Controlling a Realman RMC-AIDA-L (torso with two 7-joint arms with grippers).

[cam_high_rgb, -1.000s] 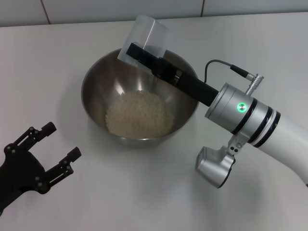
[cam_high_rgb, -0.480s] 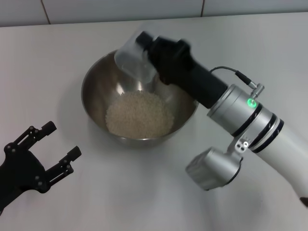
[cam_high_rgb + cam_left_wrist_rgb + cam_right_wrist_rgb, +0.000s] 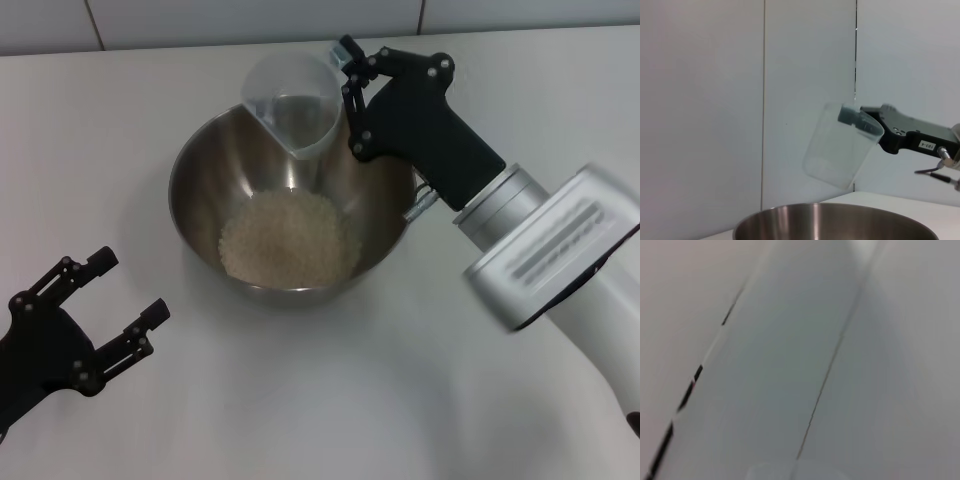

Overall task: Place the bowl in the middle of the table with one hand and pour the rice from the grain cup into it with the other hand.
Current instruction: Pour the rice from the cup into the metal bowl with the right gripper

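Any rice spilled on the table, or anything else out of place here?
Nothing stands out. The rice lies heaped inside the bowl, none visible on the table. The right gripper holds the empty grain cup above the bowl's far rim.

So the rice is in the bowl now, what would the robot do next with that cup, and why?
Probably carry the grain cup sideways off the bowl and set it on the table. The cup looks empty and nearly upright, held by the right gripper above the bowl's far rim, while the rice lies heaped inside. The left gripper waits open beside the bowl.
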